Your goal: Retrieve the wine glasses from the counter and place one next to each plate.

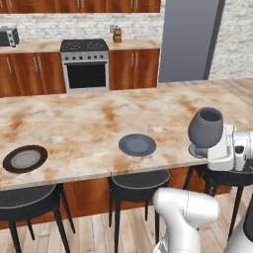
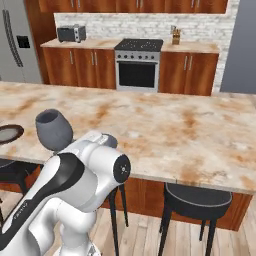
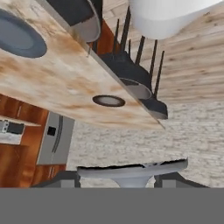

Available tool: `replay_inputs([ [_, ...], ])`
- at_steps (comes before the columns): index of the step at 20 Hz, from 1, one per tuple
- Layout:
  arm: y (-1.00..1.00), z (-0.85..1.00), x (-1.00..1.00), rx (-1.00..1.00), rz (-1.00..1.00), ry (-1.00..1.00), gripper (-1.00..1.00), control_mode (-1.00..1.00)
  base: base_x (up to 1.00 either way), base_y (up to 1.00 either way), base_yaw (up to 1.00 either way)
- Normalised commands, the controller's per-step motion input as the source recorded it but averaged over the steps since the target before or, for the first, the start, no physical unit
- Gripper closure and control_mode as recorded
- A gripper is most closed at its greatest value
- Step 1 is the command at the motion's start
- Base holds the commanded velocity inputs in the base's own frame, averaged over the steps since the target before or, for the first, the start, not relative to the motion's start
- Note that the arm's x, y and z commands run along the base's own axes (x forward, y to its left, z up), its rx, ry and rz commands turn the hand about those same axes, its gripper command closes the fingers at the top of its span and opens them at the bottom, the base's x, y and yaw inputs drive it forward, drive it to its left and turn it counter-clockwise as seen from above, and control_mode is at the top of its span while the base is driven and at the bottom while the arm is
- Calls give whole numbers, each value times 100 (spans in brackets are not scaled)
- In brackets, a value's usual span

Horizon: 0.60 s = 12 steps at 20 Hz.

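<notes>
the wide-bowled wine glass (image 1: 205, 128) is held upright in the gripper above the near right edge of the island top (image 1: 89, 123), and its grey translucent bowl is empty. the gripper (image 1: 228, 148) sits low at the glass, level with its stem and foot, and in the left base view the white hand presses right up against the base of the bowl. in the hand view the round foot of the glass (image 3: 131, 170) lies across the frame between the two dark finger tips (image 3: 61, 178), which stand apart on either side of it.

in the right base view the same glass (image 2: 53, 130) rises just behind the arm's white wrist, above the island's near edge.

two plates lie flat on the island, both bare. the plain dark grey plate (image 1: 137, 145) rests near the front edge, to the left of the glass and apart from it. the plate with the darker brownish rim (image 1: 25, 159) lies well off to the left, close to the front edge.

black stools (image 1: 138, 185) stand tucked under the island's near side. beyond the island, along the back wall, are a steel oven (image 1: 85, 63), a toaster (image 1: 8, 36) and a knife block (image 1: 117, 34) on the far counter (image 1: 34, 47).
</notes>
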Motion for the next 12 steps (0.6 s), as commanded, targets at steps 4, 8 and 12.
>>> replay_inputs([
  [4, 0, 0, 0, 0, 0, 0, 100, 100, 32, 63, 13],
  [8, 0, 0, 0, 0, 0, 0, 100, 100, 28, -26, 24],
  [12, 0, 0, 0, 0, 0, 0, 100, 100, -21, -30, 12],
])
